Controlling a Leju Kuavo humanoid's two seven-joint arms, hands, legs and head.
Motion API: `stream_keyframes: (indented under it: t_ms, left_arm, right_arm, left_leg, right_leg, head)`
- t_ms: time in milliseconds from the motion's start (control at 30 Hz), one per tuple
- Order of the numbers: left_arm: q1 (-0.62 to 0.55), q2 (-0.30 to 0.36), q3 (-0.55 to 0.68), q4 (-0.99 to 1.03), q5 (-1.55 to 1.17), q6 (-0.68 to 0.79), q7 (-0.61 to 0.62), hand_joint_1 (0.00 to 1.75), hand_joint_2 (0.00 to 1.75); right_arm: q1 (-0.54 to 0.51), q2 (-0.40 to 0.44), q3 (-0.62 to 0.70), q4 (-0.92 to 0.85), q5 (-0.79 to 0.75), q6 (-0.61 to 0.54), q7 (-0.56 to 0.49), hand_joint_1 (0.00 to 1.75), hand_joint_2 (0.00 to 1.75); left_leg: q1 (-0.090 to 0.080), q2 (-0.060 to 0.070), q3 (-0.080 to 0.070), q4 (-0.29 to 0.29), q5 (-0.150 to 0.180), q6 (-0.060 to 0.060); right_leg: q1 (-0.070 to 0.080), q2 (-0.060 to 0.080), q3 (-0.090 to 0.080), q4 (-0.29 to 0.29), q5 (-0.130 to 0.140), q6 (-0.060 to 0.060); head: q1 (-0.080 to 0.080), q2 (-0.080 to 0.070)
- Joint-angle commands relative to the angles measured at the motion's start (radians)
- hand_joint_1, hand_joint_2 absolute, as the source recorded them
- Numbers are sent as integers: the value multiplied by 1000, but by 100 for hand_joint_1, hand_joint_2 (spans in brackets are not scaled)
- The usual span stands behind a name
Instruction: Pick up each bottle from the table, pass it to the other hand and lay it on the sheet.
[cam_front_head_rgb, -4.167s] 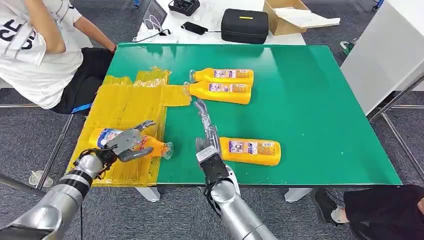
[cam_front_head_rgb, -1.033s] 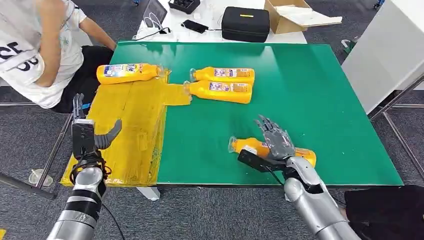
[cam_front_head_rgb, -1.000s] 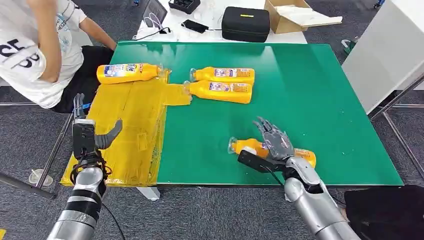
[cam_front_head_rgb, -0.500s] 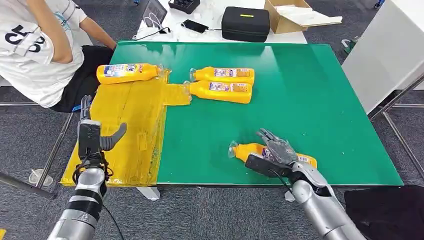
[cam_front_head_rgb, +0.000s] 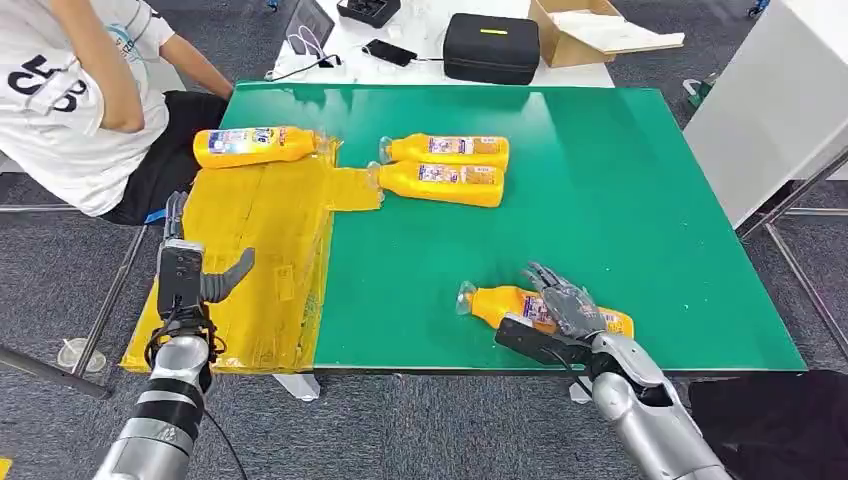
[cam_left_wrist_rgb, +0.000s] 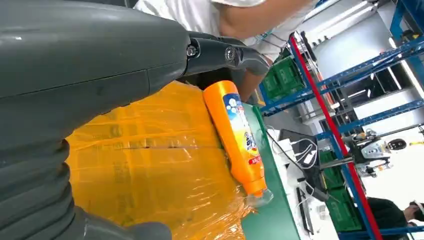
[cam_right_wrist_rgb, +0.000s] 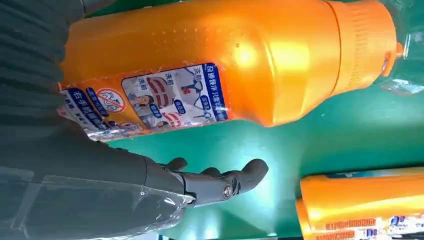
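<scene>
An orange bottle (cam_front_head_rgb: 505, 302) (cam_right_wrist_rgb: 225, 60) lies on its side near the green table's front edge. My right hand (cam_front_head_rgb: 558, 312) (cam_right_wrist_rgb: 75, 165) is draped over its middle from above, fingers across the label. The thumb (cam_right_wrist_rgb: 220, 182) stands apart from the bottle on the near side. Two more orange bottles (cam_front_head_rgb: 445, 152) (cam_front_head_rgb: 440, 184) lie side by side mid-table. A fourth bottle (cam_front_head_rgb: 255, 145) (cam_left_wrist_rgb: 237, 137) lies at the far edge of the yellow sheet (cam_front_head_rgb: 260, 260) (cam_left_wrist_rgb: 150, 170). My left hand (cam_front_head_rgb: 185, 275) (cam_left_wrist_rgb: 75, 75) hovers over the sheet's left side, fingers spread, holding nothing.
A person in a white shirt (cam_front_head_rgb: 70, 90) sits at the table's far left corner. Behind the green table (cam_front_head_rgb: 620, 180) stand a black case (cam_front_head_rgb: 490, 48), a cardboard box (cam_front_head_rgb: 590, 30) and a phone. A white cabinet (cam_front_head_rgb: 770, 100) stands on the right.
My right hand has sunk onto the front bottle and its fingers are open over it. My left hand has drifted left. The bottle it held four seconds ago now lies at the sheet's far edge.
</scene>
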Motion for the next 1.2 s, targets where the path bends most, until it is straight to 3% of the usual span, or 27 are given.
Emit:
stream_keyframes:
  t_ms: [33, 100, 267, 333, 567, 600, 633, 933, 1200]
  left_arm:
    - [-21, -18, 61, 44, -21, -48, 4, 0, 175]
    - [-17, -19, 63, 37, -24, -52, 5, 0, 175]
    - [-3, -24, 79, 22, -40, -77, 20, 0, 175]
    - [-3, -24, 79, 22, -40, -77, 20, 0, 175]
    - [-3, -24, 79, 22, -40, -77, 20, 0, 175]
    - [-3, -24, 79, 22, -40, -77, 20, 0, 175]
    - [-4, -24, 79, 24, -42, -84, 24, 0, 175]
    - [-6, -24, 75, 47, -60, -102, 44, 0, 175]
    - [-18, -27, 67, 80, -70, -103, 52, 0, 175]
  right_arm:
    - [40, -34, 7, -119, 50, -5, 62, 0, 175]
    - [51, -42, 6, -140, 56, -6, 69, 0, 175]
    - [83, -63, -1, -179, 74, 15, 98, 0, 175]
    - [85, -66, -2, -178, 75, 14, 97, 0, 175]
    - [85, -66, -2, -178, 75, 14, 97, 0, 175]
    - [85, -66, -2, -178, 75, 14, 97, 0, 175]
    - [84, -65, -5, -171, 75, 22, 107, 0, 175]
    - [104, -111, -39, -122, 54, 88, 155, 0, 175]
    - [94, -91, -95, -28, 33, 100, 183, 0, 175]
  left_leg:
    - [0, 0, 3, 0, -1, 1]
    - [0, 0, 8, 0, -4, 1]
    - [0, 0, 1, 0, -1, 1]
    - [0, 0, 7, 0, -3, 1]
    - [0, 0, 2, 0, -2, 1]
    - [0, 1, 9, 0, -4, 2]
    - [0, 0, 3, 0, -2, 1]
    - [0, 0, 5, 0, -2, 1]
    - [0, 0, 6, -1, -3, 1]
  right_leg:
    - [0, -1, 3, 0, -2, -1]
    - [1, -2, 9, 0, -4, -2]
    - [0, -1, 2, 0, -1, -1]
    - [1, -2, 7, 0, -4, -2]
    - [0, -1, 3, 0, -1, -1]
    - [1, -1, 9, 0, -4, -2]
    - [0, -1, 3, 0, -1, -1]
    - [0, -2, 6, -1, -2, -1]
    - [1, -1, 7, -2, -2, -1]
  head:
    - [0, 0]
    - [0, 0]
    - [0, 0]
    - [0, 0]
    - [0, 0]
    - [0, 0]
    - [0, 0]
    - [0, 0]
    - [0, 0]
